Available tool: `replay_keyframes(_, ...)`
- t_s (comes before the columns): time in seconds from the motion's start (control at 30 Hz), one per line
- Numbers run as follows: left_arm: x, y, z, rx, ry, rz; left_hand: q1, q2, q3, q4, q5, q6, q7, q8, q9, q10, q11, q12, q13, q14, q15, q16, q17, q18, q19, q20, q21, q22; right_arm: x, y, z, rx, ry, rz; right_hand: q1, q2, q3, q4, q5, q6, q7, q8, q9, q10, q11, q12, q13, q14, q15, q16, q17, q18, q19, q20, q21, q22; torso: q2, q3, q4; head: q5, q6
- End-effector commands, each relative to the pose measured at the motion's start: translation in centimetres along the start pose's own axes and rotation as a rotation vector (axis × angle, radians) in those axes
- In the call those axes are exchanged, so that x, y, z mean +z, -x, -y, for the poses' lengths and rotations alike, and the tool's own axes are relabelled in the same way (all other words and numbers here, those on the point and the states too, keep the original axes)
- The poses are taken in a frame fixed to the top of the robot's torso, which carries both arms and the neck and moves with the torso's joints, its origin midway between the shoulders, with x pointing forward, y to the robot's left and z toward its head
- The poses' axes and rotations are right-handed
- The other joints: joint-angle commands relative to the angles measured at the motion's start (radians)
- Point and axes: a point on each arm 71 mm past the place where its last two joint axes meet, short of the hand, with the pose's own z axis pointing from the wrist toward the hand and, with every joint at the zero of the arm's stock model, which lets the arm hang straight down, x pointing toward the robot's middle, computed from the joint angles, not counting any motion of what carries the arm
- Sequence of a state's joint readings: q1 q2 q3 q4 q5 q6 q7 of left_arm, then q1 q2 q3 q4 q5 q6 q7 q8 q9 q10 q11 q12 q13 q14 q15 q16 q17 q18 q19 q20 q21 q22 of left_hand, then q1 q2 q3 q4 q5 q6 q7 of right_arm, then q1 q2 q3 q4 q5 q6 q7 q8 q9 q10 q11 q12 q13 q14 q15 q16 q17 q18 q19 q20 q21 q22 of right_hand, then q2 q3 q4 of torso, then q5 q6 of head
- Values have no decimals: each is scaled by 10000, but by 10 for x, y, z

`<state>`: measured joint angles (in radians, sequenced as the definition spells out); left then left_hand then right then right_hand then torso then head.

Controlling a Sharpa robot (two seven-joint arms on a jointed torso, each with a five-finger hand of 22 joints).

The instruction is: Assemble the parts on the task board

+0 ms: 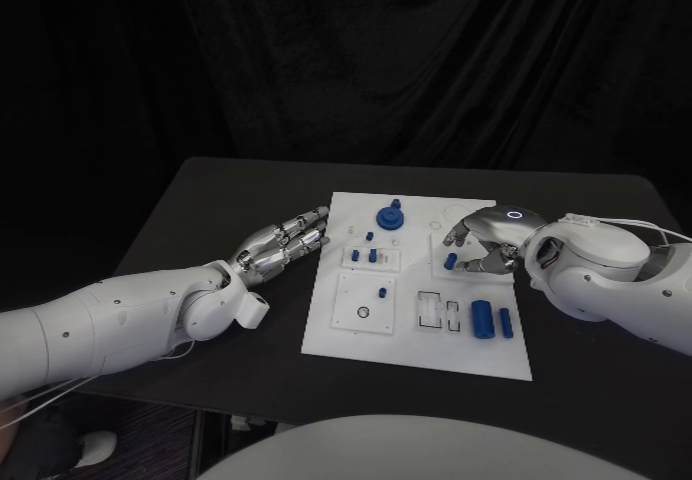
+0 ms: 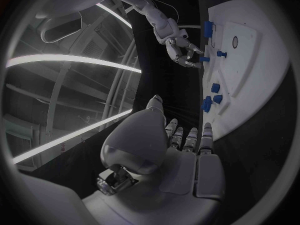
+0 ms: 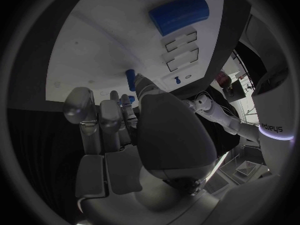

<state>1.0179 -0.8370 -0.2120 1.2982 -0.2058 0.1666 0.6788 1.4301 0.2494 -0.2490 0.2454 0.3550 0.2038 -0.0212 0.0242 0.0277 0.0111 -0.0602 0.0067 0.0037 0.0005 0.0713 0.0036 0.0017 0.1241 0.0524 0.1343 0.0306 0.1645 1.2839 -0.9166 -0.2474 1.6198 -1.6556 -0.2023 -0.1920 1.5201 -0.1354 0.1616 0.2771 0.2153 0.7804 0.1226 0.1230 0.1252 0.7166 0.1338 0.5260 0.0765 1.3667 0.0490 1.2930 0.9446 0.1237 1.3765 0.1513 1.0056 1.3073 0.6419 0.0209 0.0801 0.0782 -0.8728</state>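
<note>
On the black table (image 1: 202, 200), white task board (image 1: 418, 345) with small blue parts (image 1: 480, 318).

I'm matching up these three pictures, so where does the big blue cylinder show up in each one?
Head view: cylinder lies on the board's near right part.
Left wrist view: at the board's edge, past the right robot hand, towards the robot.
Right wrist view: on the board beyond the fingertips, past two rectangular slots.
Shared landmark: the small peg the right robot hand reaches for.
</note>
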Motion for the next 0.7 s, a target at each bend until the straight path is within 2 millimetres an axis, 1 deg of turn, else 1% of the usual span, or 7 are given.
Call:
replay_keyframes(0.03, 0, -1, 2, -106, -382, -1, 40, -41, 54, 18, 42, 50, -3, 46, 11, -19, 78, -41, -10, -5, -51, -36, -17, 81, 9, -65, -9, -10, 2, -3, -1, -20, 33, -92, 80, 70, 14, -104, 120, 104, 4, 37, -17, 168, -18, -69, -27, 65, -30, 60, 17, -158, 81, -40, 23, 1198, -8, -9, 10, 27, 2)
replay_keyframes(0.23, -1, -1, 1, -122, -358, -7, 75, -34, 90, -23, 80, 44, 2, 42, 9, -19, 87, -41, -10, -5, -24, -36, -17, 76, 12, -46, -7, -14, 5, -6, -3, -19, 148, -134, 152, 154, 97, -201, 325, 431, 46, 124, 30, 590, -89, -149, -49, 113, -91, 72, 75, -174, 125, -97, 98, 1223, -7, -22, -4, 53, 2)
replay_keyframes(0.47, -1, -1, 0, -145, -339, -22, 116, -34, 126, -72, 115, 41, 8, 40, 9, -22, 92, -41, -11, -5, -7, -36, -17, 71, 15, -31, -5, -17, 9, -8, -5, -53, 221, -254, 202, 196, 258, -243, 439, 683, 25, 155, 83, 1187, -197, -276, -51, 168, -185, 89, 151, -186, 165, -183, 162, 1244, -7, -24, 8, 49, 2)
replay_keyframes(0.53, -1, -1, 0, -150, -335, -22, 126, -34, 136, -86, 126, 39, 11, 40, 8, -22, 92, -41, -11, -5, -3, -36, -17, 70, 16, -28, -4, -18, 9, -8, -5, -55, 236, -259, 255, 195, 422, -248, 687, 1099, 48, 314, 204, 1562, -264, -366, -40, 183, -262, 80, 166, -194, 174, -231, 172, 1248, -10, -23, 14, 62, 2)
replay_keyframes(0.6, -1, -1, 0, -152, -330, -19, 126, -34, 136, -86, 126, 39, 11, 40, 8, -22, 92, -41, -11, -5, -3, -36, -17, 70, 16, -28, -4, -18, 10, -8, -6, -56, 249, -261, 276, 187, 521, -246, 796, 1219, 28, 345, 255, 1739, -310, -430, -39, 195, -283, 79, 180, -194, 187, -272, 201, 1256, -11, -20, 9, 73, 2)
replay_keyframes(0.63, -1, -1, 0, -153, -327, -18, 126, -34, 136, -86, 126, 39, 11, 40, 8, -22, 92, -41, -11, -5, -3, -36, -17, 70, 16, -28, -4, -18, 10, -8, -6, -56, 253, -260, 352, 191, 627, -299, 947, 1533, 38, 492, 361, 2026, -387, -404, -2, 222, -354, 95, 224, -204, 213, -312, 267, 1274, -12, -19, 2, 84, 2)
replay_keyframes(0.7, -1, -1, -1, -154, -321, -15, 138, -33, 150, -104, 143, 36, 11, 39, 8, -22, 94, -41, -11, -5, 2, -36, -17, 69, 18, -25, -3, -17, 10, -8, -6, -51, 268, -240, 354, 182, 700, -313, 988, 1736, 93, 579, 451, 2239, -460, -418, 20, 243, -404, 97, 245, -208, 231, -372, 302, 1283, -12, -20, 0, 83, 2)
